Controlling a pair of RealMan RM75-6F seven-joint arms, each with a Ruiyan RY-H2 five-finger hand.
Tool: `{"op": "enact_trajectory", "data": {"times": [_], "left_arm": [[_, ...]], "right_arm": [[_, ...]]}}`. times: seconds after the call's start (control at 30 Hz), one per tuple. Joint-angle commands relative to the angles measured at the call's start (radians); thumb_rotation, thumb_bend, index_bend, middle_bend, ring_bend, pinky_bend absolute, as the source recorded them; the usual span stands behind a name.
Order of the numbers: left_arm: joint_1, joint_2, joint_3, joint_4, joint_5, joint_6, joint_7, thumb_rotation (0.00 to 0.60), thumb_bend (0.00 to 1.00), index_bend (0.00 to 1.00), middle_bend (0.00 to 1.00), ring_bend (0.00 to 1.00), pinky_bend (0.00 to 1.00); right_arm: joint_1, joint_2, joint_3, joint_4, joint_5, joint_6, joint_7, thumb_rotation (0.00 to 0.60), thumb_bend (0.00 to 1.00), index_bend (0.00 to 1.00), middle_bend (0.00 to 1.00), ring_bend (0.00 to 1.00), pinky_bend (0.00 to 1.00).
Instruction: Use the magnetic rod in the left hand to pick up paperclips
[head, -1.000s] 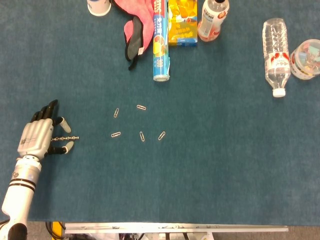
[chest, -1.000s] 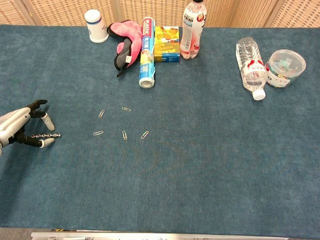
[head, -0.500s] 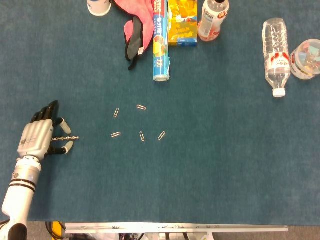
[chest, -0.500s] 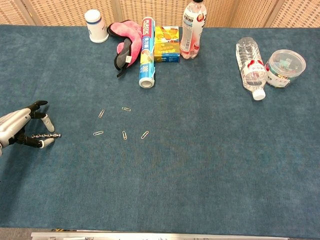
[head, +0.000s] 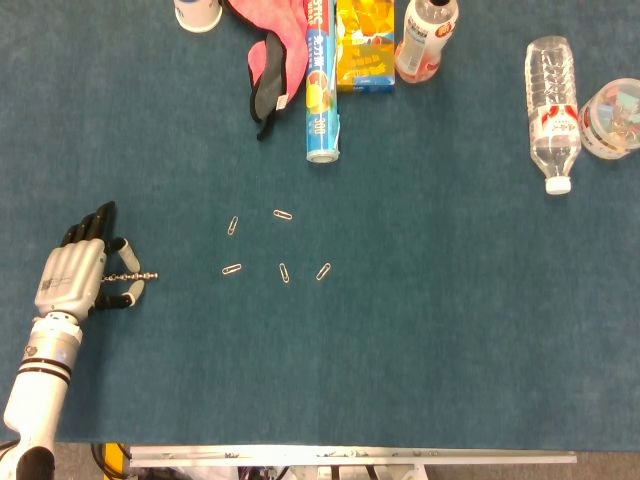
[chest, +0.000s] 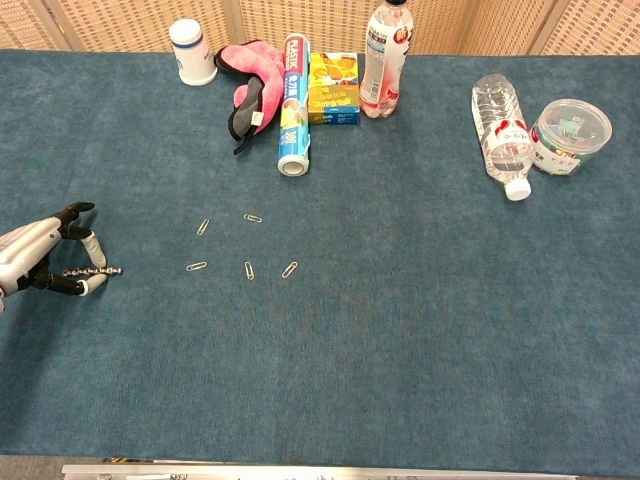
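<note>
My left hand (head: 75, 275) (chest: 40, 258) rests low at the table's left side. It holds a thin beaded magnetic rod (head: 135, 276) (chest: 95, 270) between thumb and a finger, the rod pointing right toward the clips. Several paperclips lie on the blue cloth to its right: one nearest the rod (head: 231, 269) (chest: 196, 266), one farther back (head: 233, 225), one at the top (head: 283, 215), and two more (head: 284, 272) (head: 323, 271). The rod tip is well short of the nearest clip. My right hand is in neither view.
Along the far edge stand a white cup (head: 197, 13), a pink cloth item (head: 270, 45), a foil roll (head: 320, 85), a yellow box (head: 365, 45) and a drink bottle (head: 425, 40). A clear bottle (head: 552, 95) lies at the right beside a round tub (head: 612, 118).
The thumb has drawn in a little on the rod; the hand and the clips stay where they were.
</note>
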Motion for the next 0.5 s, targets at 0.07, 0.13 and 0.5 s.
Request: {"op": "enact_trajectory", "data": {"times": [0.07, 0.13, 0.5], "left_arm": [[0.0, 0.0, 0.0, 0.001, -0.001, -0.001, 0.0, 0.6, 0.3, 0.52, 0.0, 0.0, 0.08], [-0.001, 0.001, 0.0, 0.0, -0.001, -0.002, 0.0, 0.6, 0.3, 0.53, 0.0, 0.0, 0.08], [-0.001, -0.004, -0.001, 0.002, -0.002, 0.003, 0.009, 0.6, 0.33, 0.55, 0.0, 0.0, 0.08]], "right_arm": [[0.0, 0.0, 0.001, 0.0, 0.001, -0.001, -0.001, 0.6, 0.31, 0.6, 0.45, 0.37, 0.54], [0.0, 0.0, 0.001, 0.0, 0.001, 0.0, 0.0, 0.6, 0.31, 0.6, 0.45, 0.37, 0.54], [-0.001, -0.004, 0.0, 0.007, 0.004, -0.002, 0.006, 0.6, 0.31, 0.6, 0.45, 0.37, 0.54]]}}
